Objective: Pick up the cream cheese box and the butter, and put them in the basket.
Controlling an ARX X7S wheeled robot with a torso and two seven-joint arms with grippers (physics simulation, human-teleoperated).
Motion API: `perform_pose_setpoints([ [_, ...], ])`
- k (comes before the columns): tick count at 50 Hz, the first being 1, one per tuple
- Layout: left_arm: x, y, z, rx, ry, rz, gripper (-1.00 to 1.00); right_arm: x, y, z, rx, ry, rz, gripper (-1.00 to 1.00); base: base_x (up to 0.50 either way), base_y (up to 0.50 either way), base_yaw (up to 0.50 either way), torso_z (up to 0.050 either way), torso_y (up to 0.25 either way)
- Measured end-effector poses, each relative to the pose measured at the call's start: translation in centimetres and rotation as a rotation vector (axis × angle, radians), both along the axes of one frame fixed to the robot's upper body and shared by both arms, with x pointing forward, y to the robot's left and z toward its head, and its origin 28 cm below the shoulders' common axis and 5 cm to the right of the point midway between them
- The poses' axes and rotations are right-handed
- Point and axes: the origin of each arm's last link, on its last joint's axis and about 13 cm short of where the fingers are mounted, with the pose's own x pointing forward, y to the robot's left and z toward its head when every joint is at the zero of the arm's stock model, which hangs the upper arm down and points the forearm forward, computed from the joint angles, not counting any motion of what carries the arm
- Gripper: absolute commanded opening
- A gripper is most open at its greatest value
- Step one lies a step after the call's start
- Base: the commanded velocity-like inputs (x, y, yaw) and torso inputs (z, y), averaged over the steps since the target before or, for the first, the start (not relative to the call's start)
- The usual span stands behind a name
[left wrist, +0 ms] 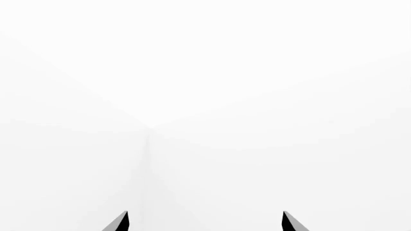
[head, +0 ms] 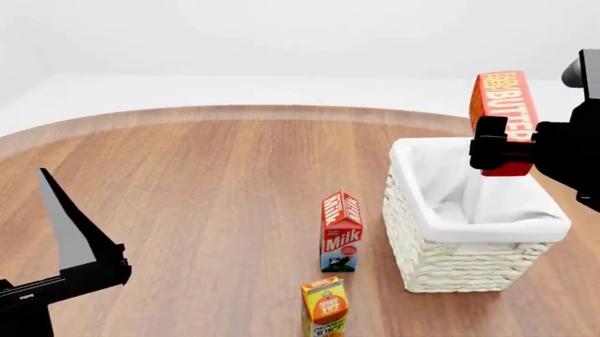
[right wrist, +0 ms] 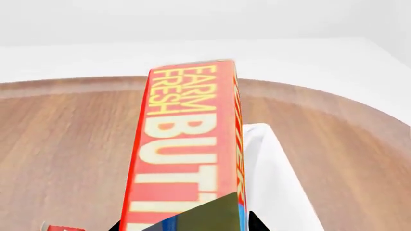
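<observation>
I am holding the butter [head: 504,105] clamped in the right gripper [head: 501,151] above the basket [head: 450,260]; left gripper [left wrist: 205,224] gaping wide.

The red-orange butter [head: 506,105] is hanging upright over the basket [head: 450,263], a cream wicker box with white liner sitting on the desk [head: 216,182].

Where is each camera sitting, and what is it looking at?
Head view: high up, looking down at the table, basket, cartons and both pincers.
Left wrist view: near the left pincer, facing blank white; only fingertips show.
Right wrist view: near the right pincer, looking along the butter.
Shared: head and right wrist both show butter and basket.
</observation>
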Motion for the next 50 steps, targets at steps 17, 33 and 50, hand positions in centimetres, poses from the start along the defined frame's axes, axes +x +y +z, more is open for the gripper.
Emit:
perform_pose_setpoints([
  [17,0.0,0.0,0.0,0.001,0.0,0.0,1.0,3.1,-0.4,-0.3,0.028,0.058,-0.021,-1.0,0.0,0.0,0.0,0.001,0.002],
  [33,0.0,0.0,0.1,0.001,-0.002,0.003,1.0,5.2,-0.7,-2.8,0.006,0.136,-0.027,-1.0,0.0,0.0,0.0,0.001,0.001],
  [50,0.0,0.0,0.1,0.001,-0.001,0.002,1.0,6.6,-1.2,-5.0,-0.006,0.188,-0.038,-1.0,0.0,0.0,0.0,0.0,0.001],
])
